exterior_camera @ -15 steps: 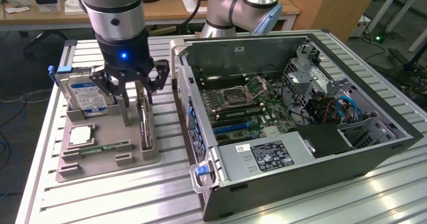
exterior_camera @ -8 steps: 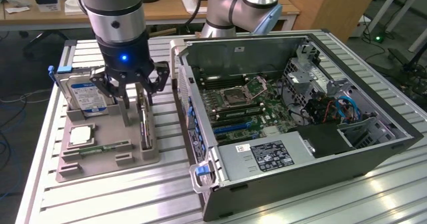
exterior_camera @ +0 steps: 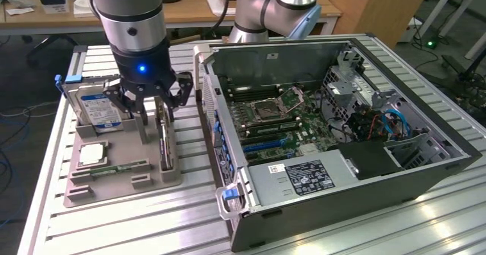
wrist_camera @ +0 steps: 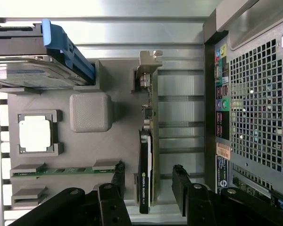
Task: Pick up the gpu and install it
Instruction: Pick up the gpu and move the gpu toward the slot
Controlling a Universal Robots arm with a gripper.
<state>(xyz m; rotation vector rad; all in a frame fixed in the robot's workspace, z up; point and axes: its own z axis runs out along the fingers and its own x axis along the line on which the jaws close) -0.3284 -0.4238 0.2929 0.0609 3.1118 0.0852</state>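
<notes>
Jaws wide, nothing held, straddling the gpu (wrist_camera: pixel 145 181) with a gap on each side; no contact seen. Gpu stands on edge in a slot of the grey tray (wrist_camera: pixel 114 77) on the desk (exterior_camera: pixel 114 226), just beside the open case (exterior_camera: pixel 266 61). Step in hand, as judged: approach for pickup; install not begun. A sound grip calls for jaws square to the card and centred on it. Card: thin, black cooler, green board edge, silver bracket (wrist_camera: pixel 148 59) at the end away from the jaws.

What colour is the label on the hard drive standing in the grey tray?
Blue and white label on the hard drive; clearest in the exterior view.
</notes>
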